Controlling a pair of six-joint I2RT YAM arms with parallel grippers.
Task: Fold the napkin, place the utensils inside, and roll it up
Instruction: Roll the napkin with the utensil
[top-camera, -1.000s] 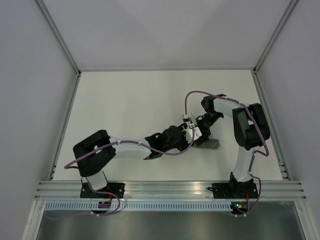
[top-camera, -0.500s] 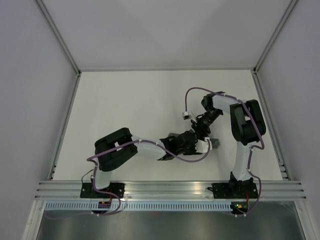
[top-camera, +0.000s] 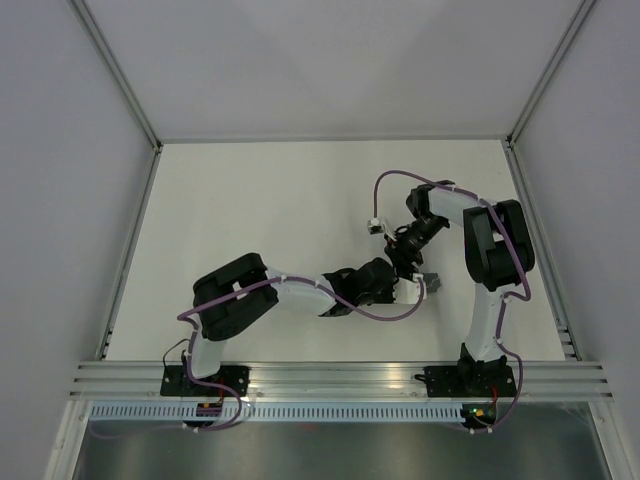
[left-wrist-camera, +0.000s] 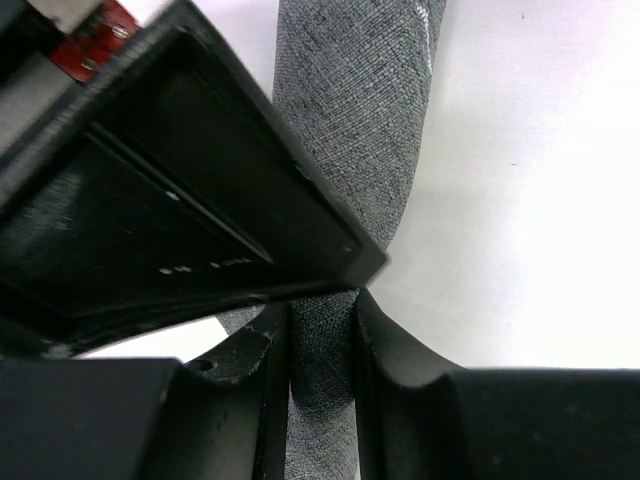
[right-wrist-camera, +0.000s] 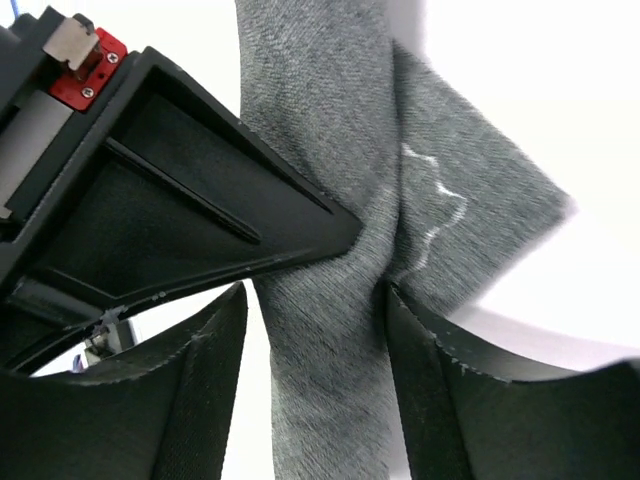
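Grey napkin (left-wrist-camera: 345, 170) between both jaws.

utensils unseen, napkin (left-wrist-camera: 350, 150) ends cropped

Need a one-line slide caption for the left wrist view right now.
Left gripper pinching the partly rolled dark grey napkin between its fingers on the white table.

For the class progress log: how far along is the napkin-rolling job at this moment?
Done: the napkin is only partly rolled, with a loose flap still sticking out; no utensils show. In hand: the left gripper pinches the roll, while the right gripper straddles it with jaws apart. Left: finishing and letting go, probably.
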